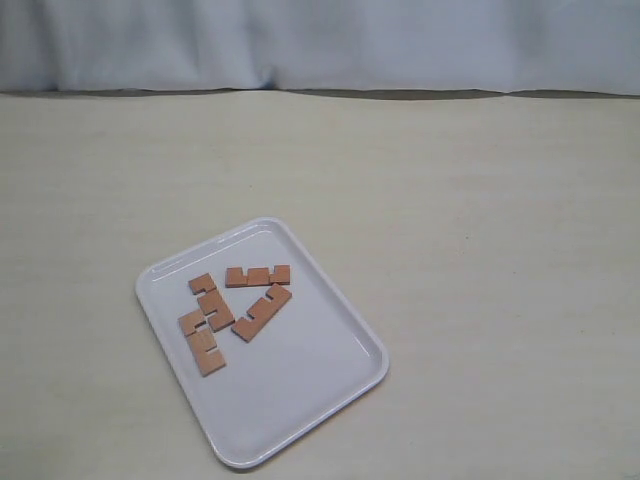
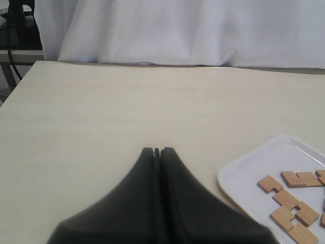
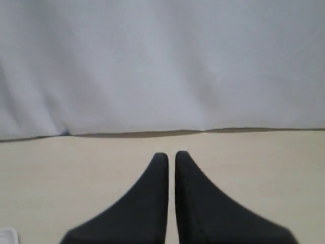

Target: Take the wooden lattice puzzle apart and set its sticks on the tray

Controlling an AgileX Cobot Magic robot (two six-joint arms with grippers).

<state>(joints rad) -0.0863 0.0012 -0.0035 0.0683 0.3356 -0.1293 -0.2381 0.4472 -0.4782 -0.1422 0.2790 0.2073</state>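
The white tray [image 1: 300, 385] lies on the table at the lower left of the exterior view. Four reddish-brown notched sticks lie flat and loose on it: one [image 1: 258, 276] toward the far side, one [image 1: 262, 312] slanted beside it, and two [image 1: 212, 303] [image 1: 203, 347] touching end to end on the left. No assembled lattice puzzle shows. Neither arm appears in the exterior view. My left gripper [image 2: 157, 150] is shut and holds nothing, above bare table beside the tray [image 2: 238, 175] and its sticks [image 2: 290, 204]. My right gripper [image 3: 171, 154] is shut with only a hairline gap, holding nothing.
The pale wooden table [image 1: 480, 220] spreads wide around the tray. A white cloth backdrop [image 1: 320, 40] hangs along its far edge. In the left wrist view, dark equipment [image 2: 20, 23] stands beyond the table's corner.
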